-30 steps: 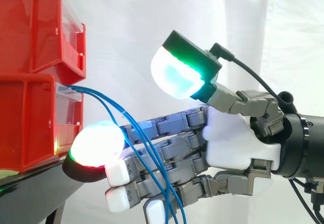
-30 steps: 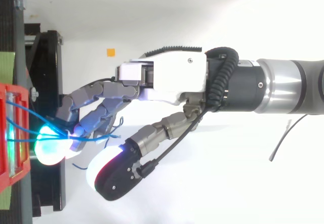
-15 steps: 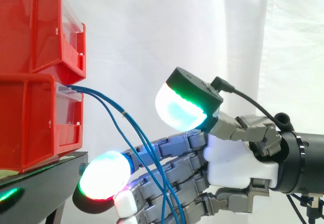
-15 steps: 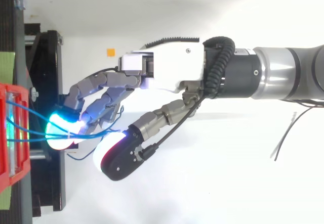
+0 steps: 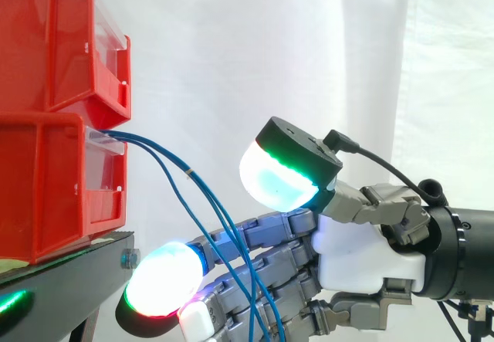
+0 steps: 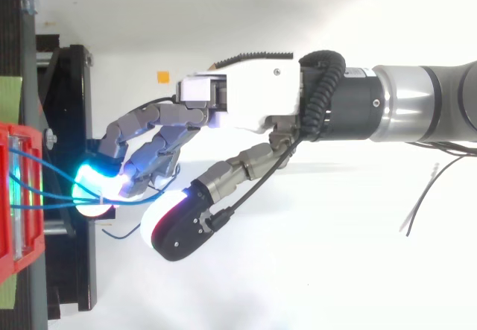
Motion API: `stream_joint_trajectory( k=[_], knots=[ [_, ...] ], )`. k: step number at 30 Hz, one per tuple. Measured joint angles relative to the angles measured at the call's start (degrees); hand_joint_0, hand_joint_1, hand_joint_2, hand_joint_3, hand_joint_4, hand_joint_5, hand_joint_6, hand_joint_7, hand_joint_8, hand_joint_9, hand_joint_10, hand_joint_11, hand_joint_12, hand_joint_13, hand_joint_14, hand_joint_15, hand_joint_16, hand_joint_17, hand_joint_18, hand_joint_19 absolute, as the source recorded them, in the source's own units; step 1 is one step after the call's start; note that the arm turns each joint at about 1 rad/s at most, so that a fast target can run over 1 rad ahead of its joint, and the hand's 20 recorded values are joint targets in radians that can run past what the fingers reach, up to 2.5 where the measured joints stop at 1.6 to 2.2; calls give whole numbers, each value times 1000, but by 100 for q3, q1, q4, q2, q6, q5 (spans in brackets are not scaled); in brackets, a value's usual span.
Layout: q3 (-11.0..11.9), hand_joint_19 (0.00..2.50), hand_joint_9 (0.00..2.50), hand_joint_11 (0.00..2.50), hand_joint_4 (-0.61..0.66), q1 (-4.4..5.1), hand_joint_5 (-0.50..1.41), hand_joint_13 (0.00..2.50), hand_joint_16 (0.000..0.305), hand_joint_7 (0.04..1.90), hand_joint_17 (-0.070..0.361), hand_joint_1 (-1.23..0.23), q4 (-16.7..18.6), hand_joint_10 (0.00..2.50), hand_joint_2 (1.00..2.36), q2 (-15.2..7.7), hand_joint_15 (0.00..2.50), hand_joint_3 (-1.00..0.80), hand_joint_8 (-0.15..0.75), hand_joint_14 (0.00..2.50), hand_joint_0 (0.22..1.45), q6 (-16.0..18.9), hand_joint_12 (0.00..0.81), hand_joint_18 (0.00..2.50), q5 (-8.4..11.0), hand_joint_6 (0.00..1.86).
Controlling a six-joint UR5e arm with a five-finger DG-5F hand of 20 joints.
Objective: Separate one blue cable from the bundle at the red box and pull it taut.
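Out of the bin's (image 5: pixel 46 180) front, blue cables (image 5: pixel 190 174) droop down and rightward, crossing the hand's (image 5: pixel 359 249) fingers (image 5: pixel 266 225) just right of that bin. Behind the cables the hand lies open: fingers nearly straight, reaching toward the bin, thumb (image 5: pixel 282 168) raised clear, nothing pinched. Farther back hangs the curtain (image 5: pixel 309 49).

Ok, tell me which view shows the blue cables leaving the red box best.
The side view: the blue cables leave the lower red box and arc down across the hand. The top view shows short stretches between box and hand.
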Motion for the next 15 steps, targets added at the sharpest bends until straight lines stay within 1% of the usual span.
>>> stream_joint_trajectory(
  k=[6, 10, 15],
  knots=[
    [24, 598, 648, 476, 356, -65, -183, 801, 60, 898, 134, -646, 49, 12, 1006, 3, 466, -429, 399, 16, 600, 36, 449, 749, -226, 503],
    [70, 598, 651, 478, 360, -133, -178, 805, 60, 930, 134, -648, 59, 12, 1006, 5, 470, -418, 399, 18, 605, 109, 446, 755, -429, 503],
    [105, 607, 655, 492, 361, -227, -172, 812, 60, 963, 135, -649, 71, 12, 1008, 6, 471, -405, 399, 17, 613, 165, 447, 764, -597, 503]
  ],
)
